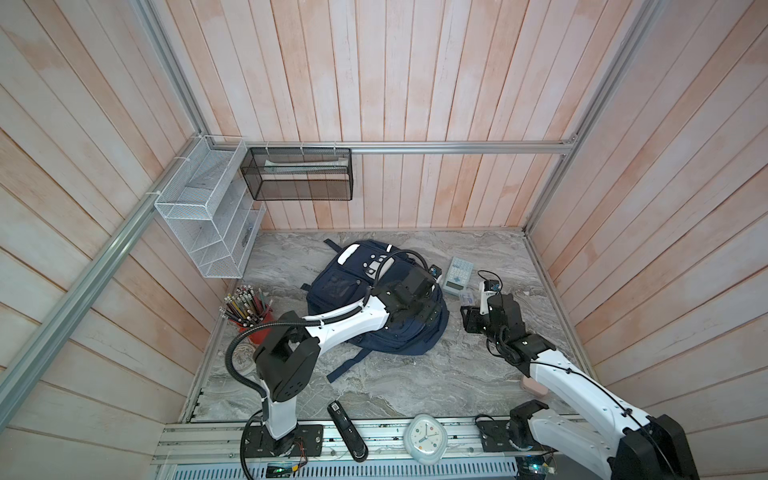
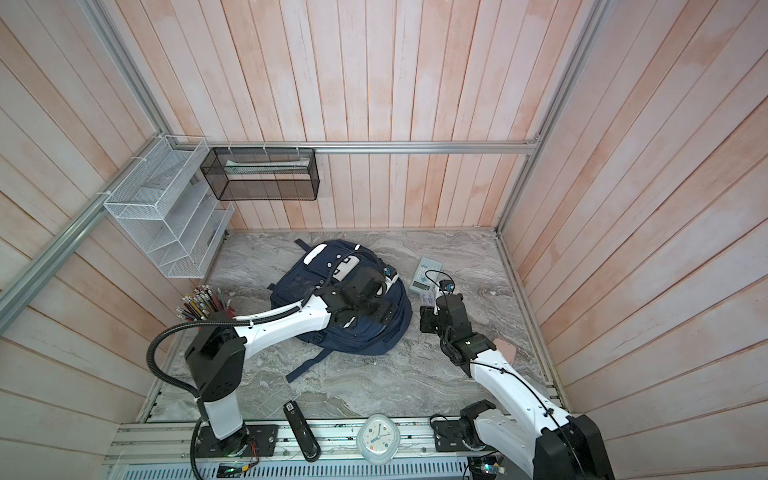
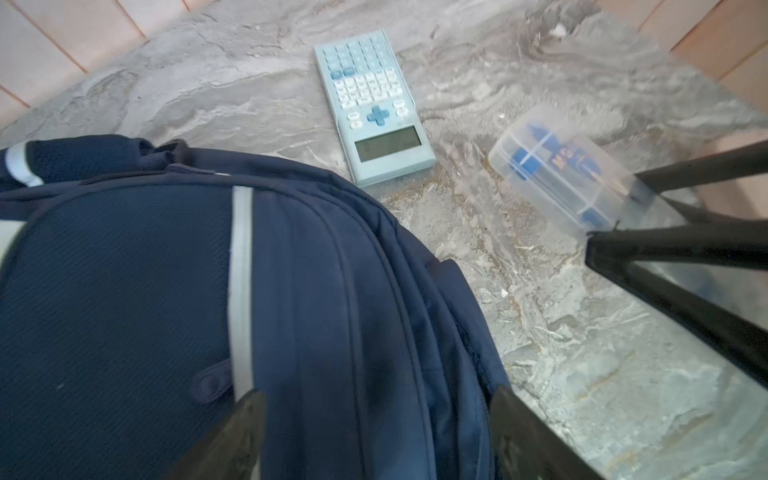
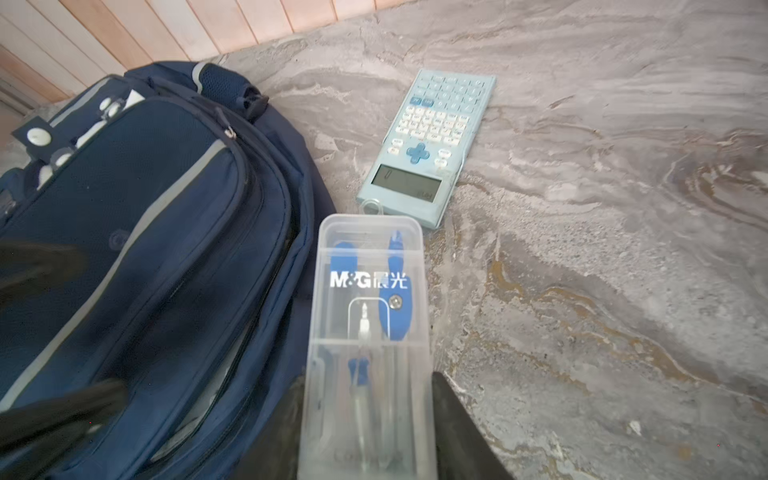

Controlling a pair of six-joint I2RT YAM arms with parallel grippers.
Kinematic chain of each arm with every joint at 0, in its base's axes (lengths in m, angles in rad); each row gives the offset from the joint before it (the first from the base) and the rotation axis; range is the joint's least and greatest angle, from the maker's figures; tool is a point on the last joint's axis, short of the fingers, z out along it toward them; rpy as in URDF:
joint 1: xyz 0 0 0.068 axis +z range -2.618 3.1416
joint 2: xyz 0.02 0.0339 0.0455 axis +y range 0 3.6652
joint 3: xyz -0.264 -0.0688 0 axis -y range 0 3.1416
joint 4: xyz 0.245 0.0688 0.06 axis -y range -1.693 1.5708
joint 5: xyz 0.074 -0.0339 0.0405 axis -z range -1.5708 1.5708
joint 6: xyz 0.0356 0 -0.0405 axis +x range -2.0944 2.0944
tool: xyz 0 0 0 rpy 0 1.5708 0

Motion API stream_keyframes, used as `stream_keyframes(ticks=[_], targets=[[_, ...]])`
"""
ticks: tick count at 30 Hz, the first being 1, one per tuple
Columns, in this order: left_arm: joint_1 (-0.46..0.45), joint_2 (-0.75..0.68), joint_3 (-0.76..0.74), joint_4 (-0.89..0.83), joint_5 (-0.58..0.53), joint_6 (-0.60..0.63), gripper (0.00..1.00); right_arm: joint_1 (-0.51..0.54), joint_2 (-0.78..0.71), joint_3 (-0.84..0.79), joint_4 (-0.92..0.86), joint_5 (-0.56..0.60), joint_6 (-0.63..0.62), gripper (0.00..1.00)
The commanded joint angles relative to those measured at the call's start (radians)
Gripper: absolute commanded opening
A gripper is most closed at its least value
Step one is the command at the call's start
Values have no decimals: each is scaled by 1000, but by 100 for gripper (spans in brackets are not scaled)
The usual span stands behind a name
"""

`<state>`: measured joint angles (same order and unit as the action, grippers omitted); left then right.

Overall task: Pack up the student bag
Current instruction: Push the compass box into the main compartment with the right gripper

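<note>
1. The student bag (image 1: 332, 291) lies flat on the marbled table (image 1: 415, 386), with its straps trailing.
2. The left arm (image 1: 345, 321) reaches over it.
3. A calculator (image 1: 457, 275) and a clear case (image 1: 467, 296) show just right of the bag.
4. A pencil cup (image 1: 259, 328) stands to its left.
5. A stapler (image 1: 347, 430) and a clock (image 1: 424, 439) lie at the near edge.

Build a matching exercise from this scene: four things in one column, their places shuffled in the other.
1 calculator
2 clear compass case
3 pencil cup
4 clock

A on the front rail
B gripped in the right tool
C flat on the table, right of the student bag
D upright, left of the student bag

Pairs: 1-C, 2-B, 3-D, 4-A
</note>
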<state>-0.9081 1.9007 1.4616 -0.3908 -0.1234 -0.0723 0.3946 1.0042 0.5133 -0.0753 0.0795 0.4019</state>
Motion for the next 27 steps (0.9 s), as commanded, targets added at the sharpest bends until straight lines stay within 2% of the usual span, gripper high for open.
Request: stream_keyframes(ticks=[1,3,4,5,6,7,9,12,16,19,24,27], targets=[[-8,90,79,-145,-183,45,76,-3,5,-19,28,-44,22,40],[-10,137,132,-203,-270,28,70,-4,3,-26,41,-63,28,40],[-10,150,147,-212,-280,33,51,-3,4,-34,54,-78,29,40],[-9,155,154,-204,-283,39,23,-3,4,-41,66,-93,29,40],[-11,152,155,-195,-284,44,6,-3,6,-46,77,-107,28,40],[-9,145,161,-191,-289,45,0,-3,10,-56,94,-123,30,40],[-4,118,178,-197,-292,34,0,-3,17,-70,128,-168,39,40],[31,26,189,-197,-213,11,0,0,39,-91,213,-256,74,40],[141,-133,139,-139,74,-55,0,27,122,-70,312,-305,111,40],[214,-205,84,-83,224,-106,0,56,211,-19,349,-304,101,40],[291,-252,26,-21,403,-182,0,128,405,105,435,-319,103,40],[307,-259,0,26,472,-226,0,164,574,204,451,-291,151,40]])
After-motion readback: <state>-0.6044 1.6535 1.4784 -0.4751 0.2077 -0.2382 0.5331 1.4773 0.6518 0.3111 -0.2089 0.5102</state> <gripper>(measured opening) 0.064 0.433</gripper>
